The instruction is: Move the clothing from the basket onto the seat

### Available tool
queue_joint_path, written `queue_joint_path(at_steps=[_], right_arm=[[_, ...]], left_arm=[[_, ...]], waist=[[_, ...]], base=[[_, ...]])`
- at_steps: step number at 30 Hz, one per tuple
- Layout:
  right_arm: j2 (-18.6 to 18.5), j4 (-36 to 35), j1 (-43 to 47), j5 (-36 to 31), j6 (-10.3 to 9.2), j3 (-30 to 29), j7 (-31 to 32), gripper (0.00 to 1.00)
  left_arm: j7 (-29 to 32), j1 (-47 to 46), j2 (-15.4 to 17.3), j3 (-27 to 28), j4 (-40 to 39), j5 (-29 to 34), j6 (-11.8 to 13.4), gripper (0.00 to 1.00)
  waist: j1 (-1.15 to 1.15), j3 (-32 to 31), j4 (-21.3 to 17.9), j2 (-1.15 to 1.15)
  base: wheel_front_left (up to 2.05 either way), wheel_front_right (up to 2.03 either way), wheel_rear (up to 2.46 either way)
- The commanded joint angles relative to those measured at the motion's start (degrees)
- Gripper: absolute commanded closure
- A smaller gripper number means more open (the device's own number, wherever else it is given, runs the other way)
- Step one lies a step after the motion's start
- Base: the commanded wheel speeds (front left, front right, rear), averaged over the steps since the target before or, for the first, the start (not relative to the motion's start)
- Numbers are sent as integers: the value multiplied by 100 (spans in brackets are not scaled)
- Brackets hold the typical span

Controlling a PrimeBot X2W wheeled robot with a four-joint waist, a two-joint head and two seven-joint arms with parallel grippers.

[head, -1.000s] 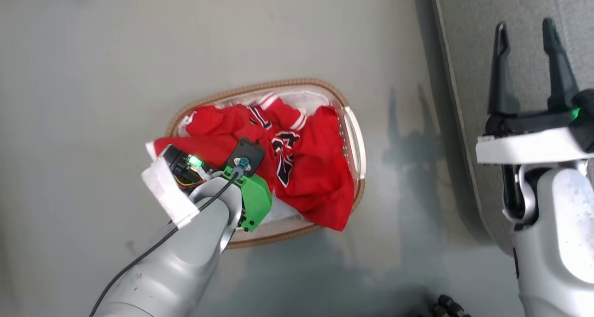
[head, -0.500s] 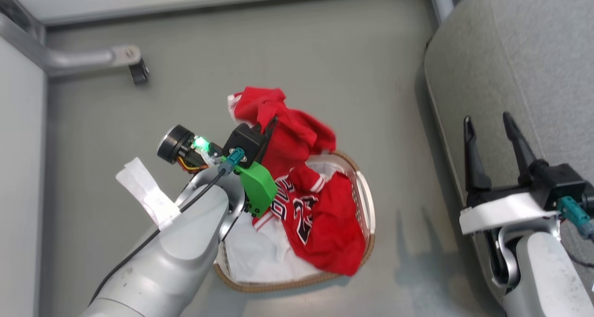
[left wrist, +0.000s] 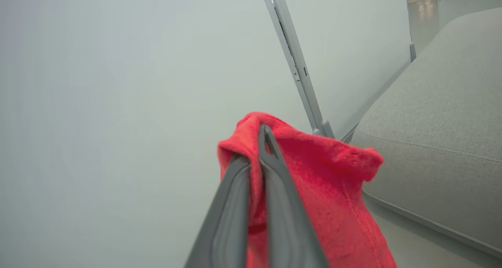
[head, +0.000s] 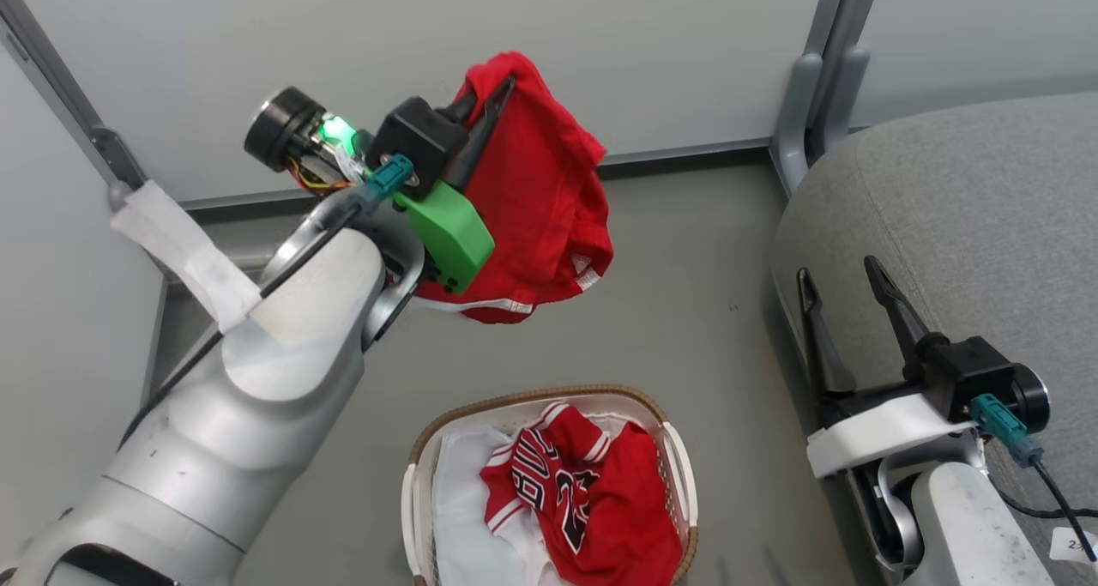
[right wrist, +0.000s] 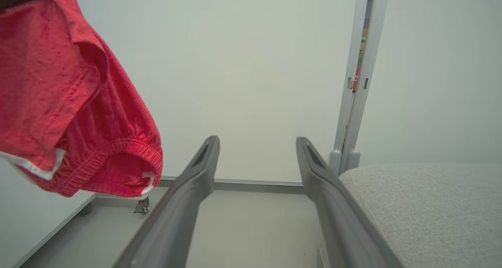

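The left gripper (head: 493, 97) is up in the air in front of the pale wall (head: 643, 37), its two dark fingers pinched tight on a fold of a plain red garment (head: 532, 200). The garment hangs loose beneath them, with white trim along its lower hem. It touches neither the basket (head: 549, 395) nor the seat (head: 969, 226). Along that arm's own camera the left gripper (left wrist: 255, 142) shows the two fingers almost meeting, with the red garment (left wrist: 321, 174) bunched over their tips and the grey seat (left wrist: 431, 115) off to one side. The basket stands on the grey floor (head: 686, 311) between the two arms. A red jersey (head: 583, 500) with black-and-white lettering lies crumpled inside it on a white sheet (head: 459, 500). The right gripper (head: 838, 270) is low, just beside the seat's rounded edge, its fingers spread wide and holding nothing. Whether it touches the cushion I cannot tell. From its wrist, the right gripper (right wrist: 257, 139) points at the wall, the seat (right wrist: 431, 205) sits at the lower right, and the red garment (right wrist: 59, 103) dangles at the upper left with its elastic band showing. A grey post (head: 815, 88) stands by the seat's far corner.
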Motion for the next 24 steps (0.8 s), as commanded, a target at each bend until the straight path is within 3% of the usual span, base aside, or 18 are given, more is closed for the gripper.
queue_joint_path(at_steps=[1,16,24], right_arm=[[-23,28,-8,28,-2,72,-28,0],[-24,211,-918,-372,-2,848,-28,0],[-22,1234,-1727,-746,-2,1241,-28,0]], left_arm=[[49,-107,46,9,-114,-58,-23,100],[440,-258,355,-42,-1183,-440,-52,100],[560,-143,380,-199,-1627,-413,-38,100]], waist=[[1,-183,-41,0],[1,-58,-109,0],[1,-16,44,0]], base=[[0,0,0],[0,0,0],[0,0,0]])
